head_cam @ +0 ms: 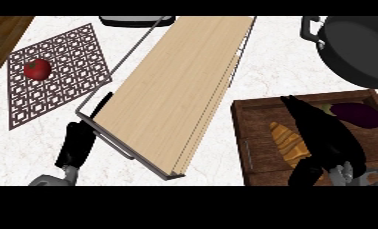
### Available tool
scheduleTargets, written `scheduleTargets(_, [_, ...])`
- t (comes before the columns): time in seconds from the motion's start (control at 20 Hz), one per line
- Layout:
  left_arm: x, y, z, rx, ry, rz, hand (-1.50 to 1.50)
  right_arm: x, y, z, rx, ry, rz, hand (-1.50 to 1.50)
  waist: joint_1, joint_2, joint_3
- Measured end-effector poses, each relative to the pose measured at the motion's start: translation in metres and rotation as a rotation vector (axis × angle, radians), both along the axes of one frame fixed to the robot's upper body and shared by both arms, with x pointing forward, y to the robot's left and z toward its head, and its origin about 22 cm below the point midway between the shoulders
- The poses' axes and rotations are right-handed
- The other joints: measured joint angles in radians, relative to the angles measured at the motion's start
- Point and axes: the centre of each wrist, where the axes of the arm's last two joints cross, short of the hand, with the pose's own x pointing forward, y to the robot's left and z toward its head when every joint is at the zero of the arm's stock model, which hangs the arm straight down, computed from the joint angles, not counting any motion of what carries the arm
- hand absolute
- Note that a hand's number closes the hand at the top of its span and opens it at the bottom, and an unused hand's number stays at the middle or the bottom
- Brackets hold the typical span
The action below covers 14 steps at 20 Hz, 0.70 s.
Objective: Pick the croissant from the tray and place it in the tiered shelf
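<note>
The golden-brown, ridged croissant (289, 144) lies in the dark brown wooden tray (251, 113) at the lower right of the frame, beside a dark purple eggplant (356, 113) near the tray's right edge. The robot's black right hand (325, 135) hangs directly over the tray, its fingers stretched toward the upper left and partly covering the croissant's right side; the thumb hangs lower, and the fingers look extended rather than curled round the pastry, so it appears not yet gripped. This looks like the reaching step, just ahead of the grasp. The next move probably calls for closing fingers and thumb round the croissant, lifting it clear of the tray wall, and carrying it left to the shelf. The tiered shelf (181, 88), a long pale wooden board in a thin grey metal frame, runs diagonally from top centre to lower centre and holds nothing visible. The black left hand (75, 143) rests at the lower left, fingers straight and holding nothing, just beside the shelf's lower corner. At the upper left, a red tomato (37, 68) sits on a brown lattice placemat (63, 75). A dark grey pan (351, 48) fills the upper right corner.
</note>
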Motion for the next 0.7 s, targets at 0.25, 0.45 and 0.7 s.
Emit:
scheduleTargets(0.25, [-0.002, -0.002, 0.001, -0.002, 0.0, 0.002, 0.0, -0.004, -0.003, -0.007, -0.055, -0.011, -0.015, -1.5, -0.003, -0.001, 0.0])
scheduleTargets(0.45, [0.0, 0.0, -0.001, 0.002, -0.002, 0.007, 0.0, -0.002, -0.001, -0.014, -0.078, -0.007, -0.016, -1.5, -0.004, -0.001, 0.001])
scheduleTargets(0.7, [0.001, 0.002, -0.002, 0.002, -0.011, 0.01, 0.0, 0.0, -0.003, -0.022, -0.104, 0.01, -0.018, -1.5, -0.004, -0.001, 0.001])
